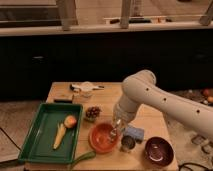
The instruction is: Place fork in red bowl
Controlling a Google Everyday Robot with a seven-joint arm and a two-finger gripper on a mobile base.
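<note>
Gripper [116,127] hangs at lower centre of the frame, over the right rim of the red bowl [101,139]. Just below it the fork [114,133] shows as a slim pale streak slanting into the bowl's right side. Whether the gripper clasps it or has let go, I cannot tell. Right of the bowl lie a blue sponge [134,132] and a metal cup [128,143], with a maroon bowl [159,151] further right. A green tray [42,135] fills the lower left.

Dim warm light, seemingly overhead, on jaws above red bowl [98,140].
</note>
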